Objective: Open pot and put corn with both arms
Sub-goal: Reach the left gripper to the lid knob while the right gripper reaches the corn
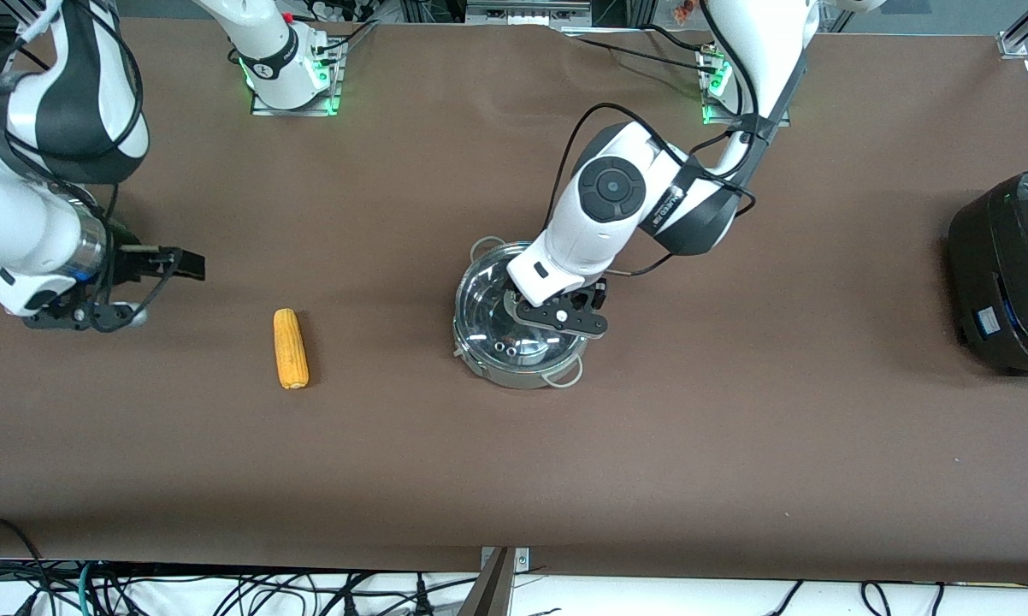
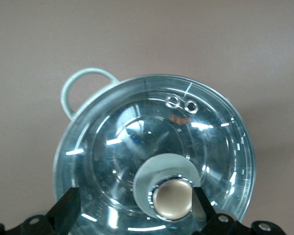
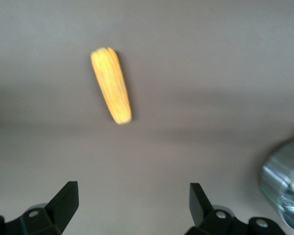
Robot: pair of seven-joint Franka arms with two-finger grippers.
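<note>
Ribbed yellow corn [image 1: 291, 348] lying loose, shiny lidded pot [image 1: 518, 329] under released left claw [image 1: 557, 317], right claw [image 1: 150, 287] released over tabletop.

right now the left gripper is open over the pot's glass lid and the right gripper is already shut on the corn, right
Not quite. The right gripper is open and empty, hanging over bare table; the corn lies on the table, untouched, as the right wrist view shows. The rest holds: the left gripper is open over the pot's glass lid, its fingers either side of the knob.
</note>
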